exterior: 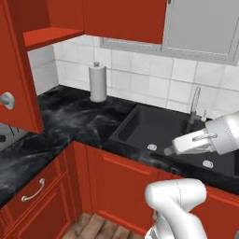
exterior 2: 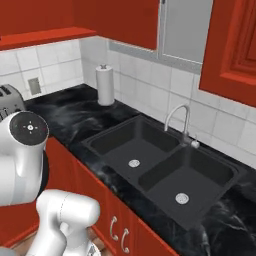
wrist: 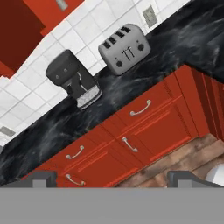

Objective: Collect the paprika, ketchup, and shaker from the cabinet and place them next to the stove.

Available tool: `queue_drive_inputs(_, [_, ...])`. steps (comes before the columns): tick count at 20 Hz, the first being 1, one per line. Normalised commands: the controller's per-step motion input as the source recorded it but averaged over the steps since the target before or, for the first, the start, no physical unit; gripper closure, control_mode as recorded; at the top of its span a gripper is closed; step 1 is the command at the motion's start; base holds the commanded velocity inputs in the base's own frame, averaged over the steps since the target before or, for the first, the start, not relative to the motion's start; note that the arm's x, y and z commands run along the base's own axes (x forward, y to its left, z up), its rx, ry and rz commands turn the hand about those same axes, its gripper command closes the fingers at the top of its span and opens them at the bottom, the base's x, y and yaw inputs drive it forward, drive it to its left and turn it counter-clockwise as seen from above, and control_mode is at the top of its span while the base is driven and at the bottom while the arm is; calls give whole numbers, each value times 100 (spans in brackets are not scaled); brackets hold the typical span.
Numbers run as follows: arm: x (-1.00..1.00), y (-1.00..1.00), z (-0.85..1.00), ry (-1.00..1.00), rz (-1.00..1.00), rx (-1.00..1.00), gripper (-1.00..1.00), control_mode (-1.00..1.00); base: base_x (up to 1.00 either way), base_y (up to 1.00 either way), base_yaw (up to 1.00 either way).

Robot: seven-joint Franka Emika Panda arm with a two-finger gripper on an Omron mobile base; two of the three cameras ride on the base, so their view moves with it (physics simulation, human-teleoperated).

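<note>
The red cabinet (exterior: 16, 70) hangs at the upper left with its door swung open, silver handle (exterior: 7, 100) toward me. Its lower shelf (exterior: 51, 36) shows its top surface. The paprika, ketchup, shaker and stove are out of view. My gripper (wrist: 114, 178) is open, its fingertips (wrist: 41, 178) far apart with nothing between them. The tilted hand view looks across the black counter (wrist: 131, 87) and the red drawers (wrist: 140, 118) below it. My white forearm (exterior: 205, 140) hangs clear of the sink.
A black double sink (exterior 2: 165, 165) with a curved faucet (exterior 2: 177, 117) is set in the counter. A paper towel roll (exterior: 98, 83) stands at the back wall. A grey toaster (wrist: 124, 50) and a black coffee machine (wrist: 72, 78) stand on the side counter. Wooden floor (exterior: 93, 228) lies below.
</note>
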Motion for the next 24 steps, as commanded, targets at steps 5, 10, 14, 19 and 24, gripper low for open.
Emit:
queue_drive_inputs(5, [0,0,0,0,0,0,-100,100,57,-8,48])
queue_drive_inputs(10, [0,0,0,0,0,0,-100,100,51,0,52])
queue_drive_inputs(14, [0,0,0,0,0,0,-100,100,65,0,42])
queue_drive_inputs(19, [0,0,0,0,0,0,-100,100,78,0,38])
queue_drive_inputs(24, [0,0,0,0,0,0,-100,100,95,0,35])
